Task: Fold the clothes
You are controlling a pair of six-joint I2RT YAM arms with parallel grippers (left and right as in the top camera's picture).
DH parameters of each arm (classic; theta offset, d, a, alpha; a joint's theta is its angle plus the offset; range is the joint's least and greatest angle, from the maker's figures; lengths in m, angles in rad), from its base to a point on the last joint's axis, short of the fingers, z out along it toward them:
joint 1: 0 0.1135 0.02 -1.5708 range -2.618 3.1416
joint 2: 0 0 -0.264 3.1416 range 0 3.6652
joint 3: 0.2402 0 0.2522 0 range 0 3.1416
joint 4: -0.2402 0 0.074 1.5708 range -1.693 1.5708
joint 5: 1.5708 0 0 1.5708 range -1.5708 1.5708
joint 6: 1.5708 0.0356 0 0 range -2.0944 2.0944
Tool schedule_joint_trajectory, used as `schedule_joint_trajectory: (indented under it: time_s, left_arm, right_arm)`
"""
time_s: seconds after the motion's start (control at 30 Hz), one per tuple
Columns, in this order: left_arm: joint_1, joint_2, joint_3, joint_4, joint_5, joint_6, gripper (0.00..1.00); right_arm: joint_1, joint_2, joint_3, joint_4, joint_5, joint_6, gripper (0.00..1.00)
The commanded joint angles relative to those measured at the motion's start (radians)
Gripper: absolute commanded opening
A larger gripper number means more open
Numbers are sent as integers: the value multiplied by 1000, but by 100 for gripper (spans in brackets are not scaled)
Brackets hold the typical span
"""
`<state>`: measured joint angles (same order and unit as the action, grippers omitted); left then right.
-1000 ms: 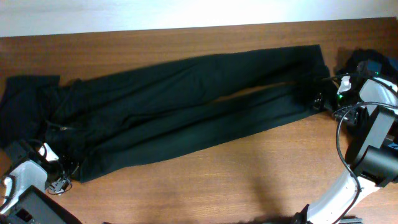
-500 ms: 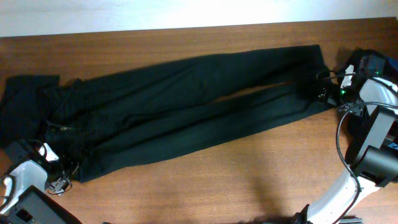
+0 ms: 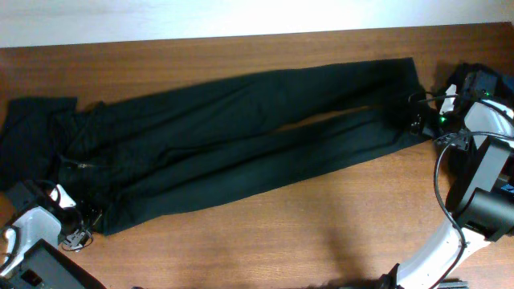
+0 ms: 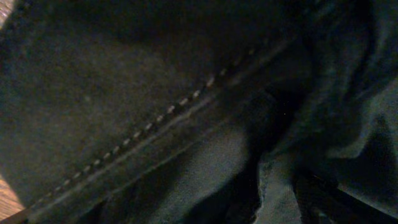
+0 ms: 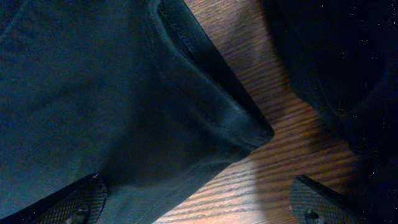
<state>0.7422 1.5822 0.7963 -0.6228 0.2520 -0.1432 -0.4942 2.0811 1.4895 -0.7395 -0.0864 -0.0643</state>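
Step judged: grasp of trousers (image 3: 241, 136) at both ends, ahead of first fold. Garment laid flat, diagonally across table (image 3: 321, 233): waist at left, leg hems at right, legs slightly parted. Fabric matte black, soft; seam stitching shown close in left wrist view. Over hem corner, right gripper (image 5: 196, 208) held with fingers wide apart, nothing clamped. At waist, left gripper (image 3: 78, 229) buried in cloth; fingers wide open. Next move judged: hem to be pinched, then carried toward waist.

My R gripper (image 3: 418, 119): jaws wide apart, pads (image 5: 79, 200) at both bottom corners of wrist view. My R arm (image 3: 482, 172) bent behind it. L gripper (image 3: 78, 231): set low; jaws wide open.
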Motion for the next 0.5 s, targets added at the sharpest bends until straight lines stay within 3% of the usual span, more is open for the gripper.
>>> schedule_joint_trajectory:
  time_s: [0.0,0.33,0.47]
  left_arm:
    - [5,5,-6,5,14,2,99]
    - [5,5,-6,82,19,0,99]
    - [4,5,-6,95,98,-2,99]
  right_arm:
    - [3,1,17,-4,8,-6,99]
    - [3,1,17,-4,-2,-6,99]
    - [3,1,17,-3,-11,-6,99]
